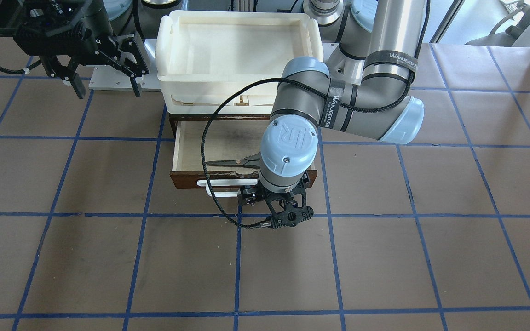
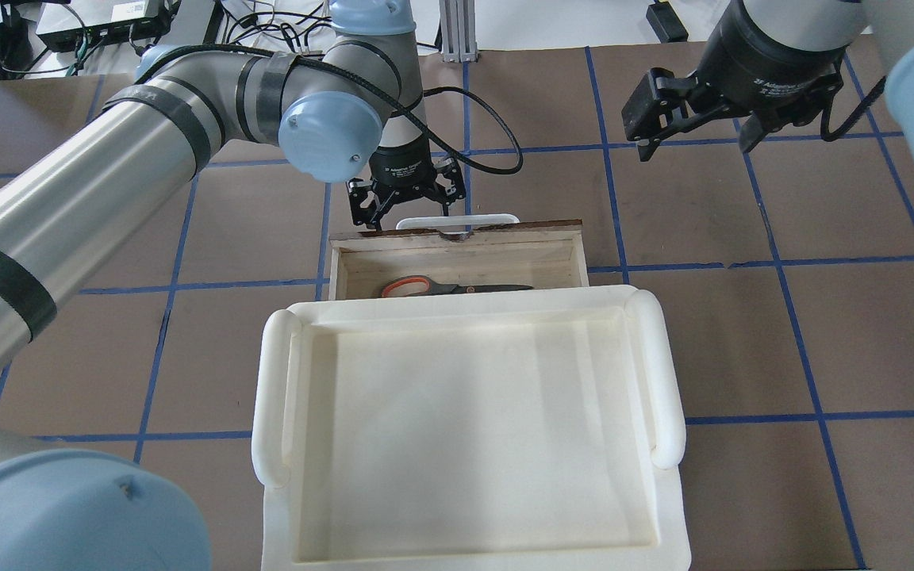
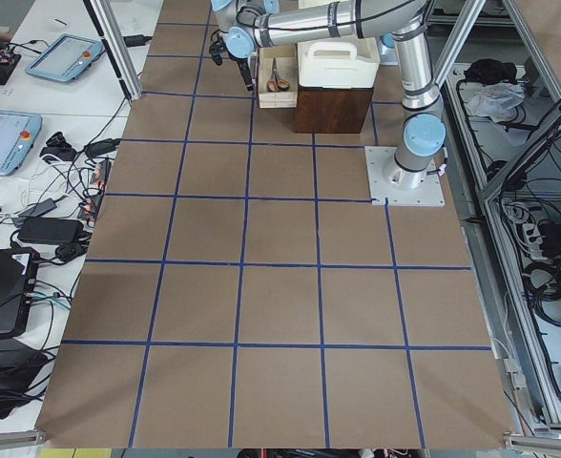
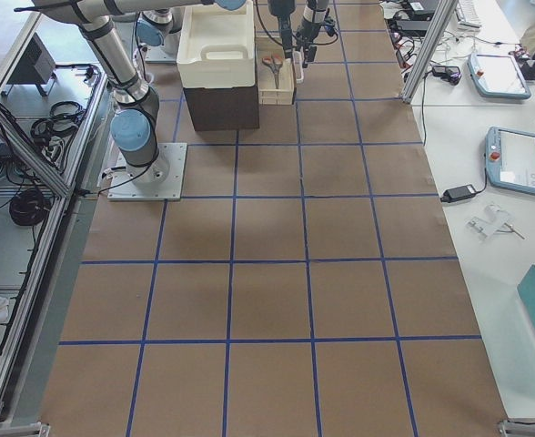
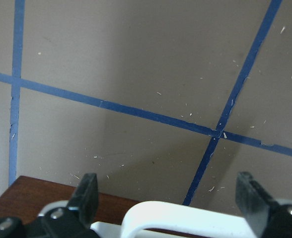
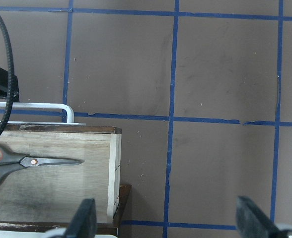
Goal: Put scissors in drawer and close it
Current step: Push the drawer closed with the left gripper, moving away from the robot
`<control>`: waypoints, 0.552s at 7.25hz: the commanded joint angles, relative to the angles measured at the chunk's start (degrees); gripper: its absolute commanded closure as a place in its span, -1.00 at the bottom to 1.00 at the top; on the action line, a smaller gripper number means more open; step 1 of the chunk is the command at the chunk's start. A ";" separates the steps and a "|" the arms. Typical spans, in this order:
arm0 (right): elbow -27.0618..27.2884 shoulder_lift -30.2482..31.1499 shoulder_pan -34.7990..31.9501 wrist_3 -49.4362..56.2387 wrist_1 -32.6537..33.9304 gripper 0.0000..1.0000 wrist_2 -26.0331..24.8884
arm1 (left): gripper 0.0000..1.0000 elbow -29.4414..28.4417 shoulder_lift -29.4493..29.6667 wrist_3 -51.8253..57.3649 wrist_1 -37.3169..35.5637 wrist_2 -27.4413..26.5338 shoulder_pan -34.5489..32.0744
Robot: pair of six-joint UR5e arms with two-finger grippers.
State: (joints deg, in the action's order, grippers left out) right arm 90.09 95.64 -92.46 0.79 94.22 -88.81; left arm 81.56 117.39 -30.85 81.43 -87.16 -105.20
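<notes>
The drawer (image 2: 520, 235) stands pulled out, showing its pale plywood floor and its dark brown front (image 1: 187, 179). The scissors (image 2: 445, 287) lie flat inside it, orange-lined loops to the view's left; they also show in the front view (image 1: 233, 162) and the right wrist view (image 6: 34, 161). My left gripper (image 2: 405, 208) is open and empty, just outside the drawer front, its fingers on either side of one end of the white bar handle (image 5: 161, 214). My right gripper (image 2: 695, 139) is open and empty, raised over the table beside the drawer.
A cream-white plastic tray (image 2: 273, 396) sits on top of the dark cabinet (image 3: 333, 110) above the drawer. Brown table with blue tape grid lies all around. The left arm's black cable (image 1: 210, 151) loops over the drawer.
</notes>
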 commanded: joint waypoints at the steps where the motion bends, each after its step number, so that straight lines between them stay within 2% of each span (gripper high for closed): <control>1: 0.09 -0.01 0.00 0.00 0.00 -1.00 -0.05 | -1.00 0.09 -0.85 -0.09 2.76 0.15 -0.09; 4: 0.09 -0.01 0.00 0.00 0.00 -1.00 0.04 | -1.00 0.44 -0.50 -1.49 4.61 0.15 -0.27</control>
State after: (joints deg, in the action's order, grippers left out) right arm 90.12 95.63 -92.46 0.79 94.22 -88.78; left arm 81.84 116.89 -31.89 84.79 -87.01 -105.39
